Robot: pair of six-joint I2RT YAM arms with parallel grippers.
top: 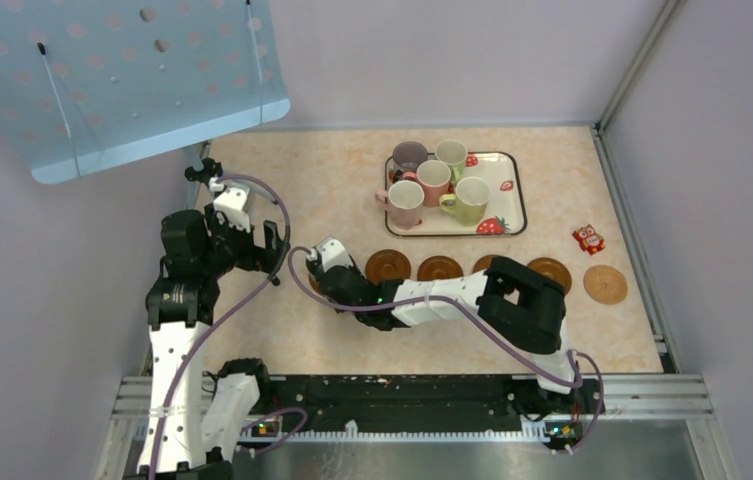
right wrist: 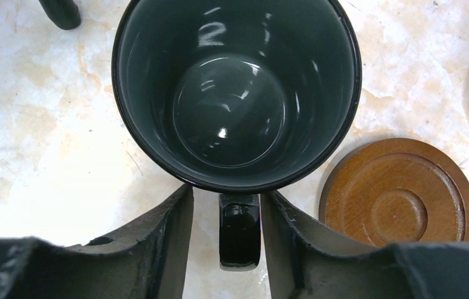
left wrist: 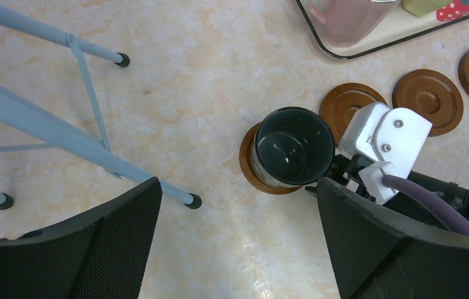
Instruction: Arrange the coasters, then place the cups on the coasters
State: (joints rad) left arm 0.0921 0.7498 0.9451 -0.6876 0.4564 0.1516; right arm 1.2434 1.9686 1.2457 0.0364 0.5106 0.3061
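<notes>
The right hand (right wrist: 227, 198) is released. Its two fingers (right wrist: 169, 224) stand on both sides of the handle (right wrist: 239, 230) of the dark grey-green cup (right wrist: 235, 93), with a visible gap on one side, so they do not clench it. I judge the reason is that this cup already rests on its coaster (left wrist: 248, 177), whose brown rim shows under it, so no grip is needed. Just beside the dark cup lies a bare coaster (right wrist: 400, 199), and further from it more coasters (top: 440, 268) make a row, probably for the other cups (top: 434, 180). Those five stand well apart from the dark cup, in the strawberry tray (top: 508, 205). The left hand (left wrist: 238, 249) is wide open, grasps nothing and hangs near the dark cup, I think only waiting.

The top view hides the dark cup behind the right arm (top: 452, 300); only the wrist views show it seated. The top view alone shows the whole row and the tray.
</notes>
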